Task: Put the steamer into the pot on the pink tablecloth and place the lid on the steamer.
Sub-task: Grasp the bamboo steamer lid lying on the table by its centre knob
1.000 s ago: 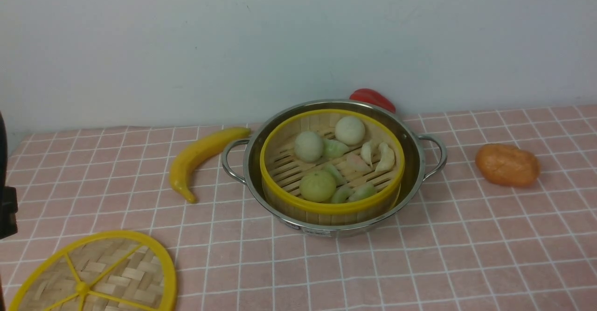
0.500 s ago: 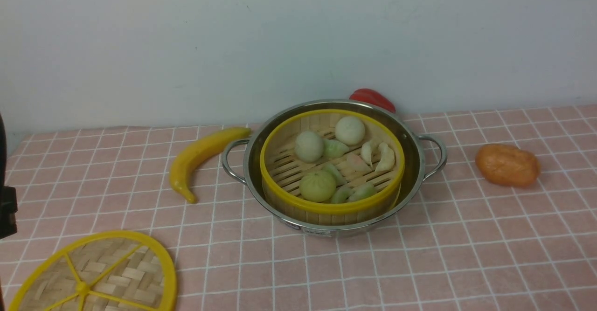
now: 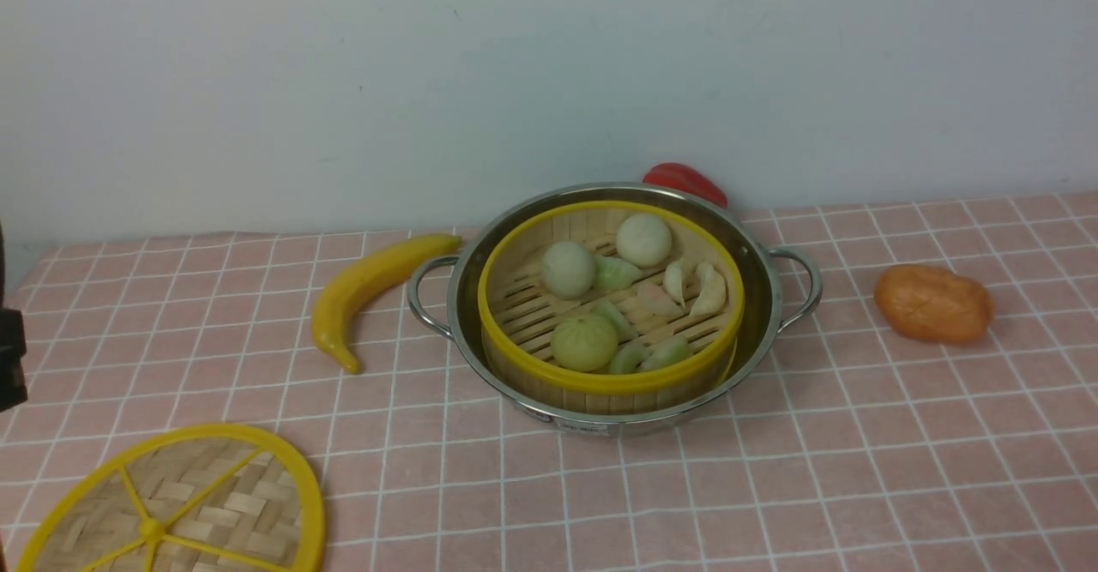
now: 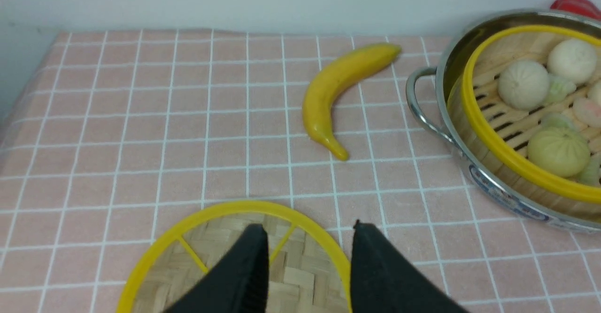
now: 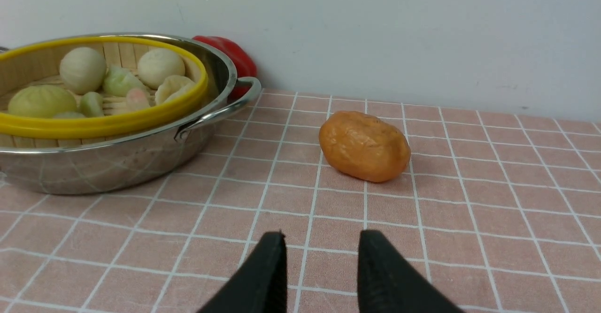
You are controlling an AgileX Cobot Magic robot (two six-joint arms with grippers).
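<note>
The bamboo steamer (image 3: 600, 381), with yellow rims and toy buns and dumplings inside, sits in the shiny steel pot (image 3: 766, 306) on the pink tablecloth (image 3: 772, 486). The flat woven lid (image 3: 206, 503) with yellow spokes lies on the cloth at the front left, apart from the pot. In the left wrist view my left gripper (image 4: 307, 228) is open, hanging over the lid's (image 4: 211, 256) rim on the pot's side and holding nothing. My right gripper (image 5: 321, 235) is open over bare cloth, to the right of the pot (image 5: 117, 163). In the front view only a dark part of the left arm (image 3: 9, 358) shows.
A yellow toy banana (image 3: 369, 285) lies just left of the pot's handle. An orange potato-like toy (image 3: 933, 304) lies to the pot's right. A red pepper (image 3: 684, 181) is behind the pot against the pale wall. The cloth's left edge is near the lid.
The dark part of the left arm at the front view's left edge has shifted slightly upward. Steamer, pot and lid have not moved.
</note>
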